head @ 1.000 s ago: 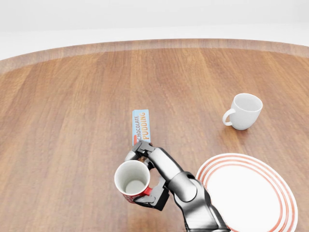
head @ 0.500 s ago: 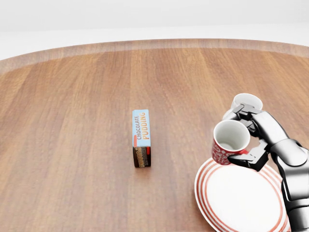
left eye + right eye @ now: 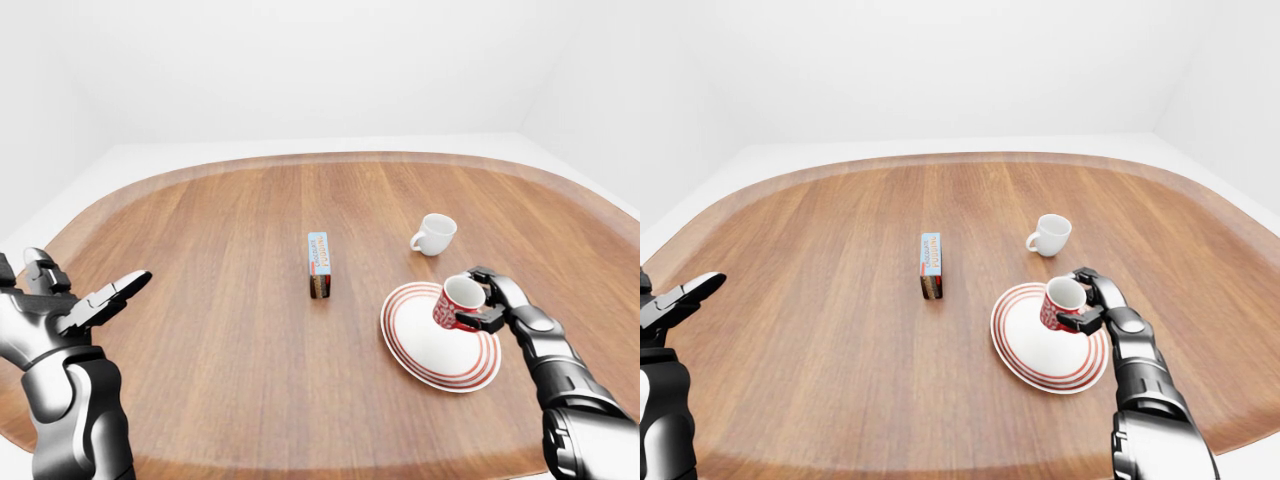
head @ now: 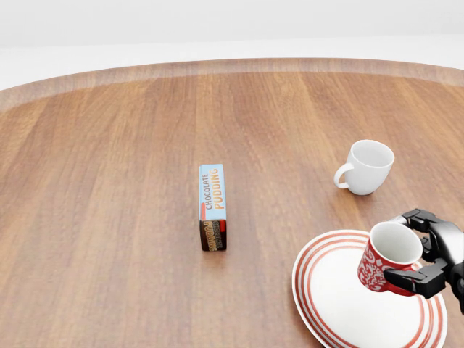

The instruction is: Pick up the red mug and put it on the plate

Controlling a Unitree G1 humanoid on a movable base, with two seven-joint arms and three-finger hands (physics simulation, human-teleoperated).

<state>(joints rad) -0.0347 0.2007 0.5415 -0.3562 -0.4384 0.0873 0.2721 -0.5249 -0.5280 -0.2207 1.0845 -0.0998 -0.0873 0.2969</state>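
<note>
The left hand point(image 3: 85, 305), seen only in the eye views, hangs with fingers spread and holds nothing. The right hand point(image 4: 428, 257) grips the red mug point(image 4: 386, 258), tilted over the right part of the plate point(image 4: 341, 301); contact with it cannot be told. Beyond, on the table point(image 4: 109, 181), stand a pudding box point(image 4: 212, 206) and a white mug point(image 4: 366, 167).

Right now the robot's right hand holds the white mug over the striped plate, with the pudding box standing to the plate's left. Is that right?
Not quite. The head view shows the right hand holding the red mug, not the white mug, over the plate. The pudding box does stand to the plate's left.
</note>
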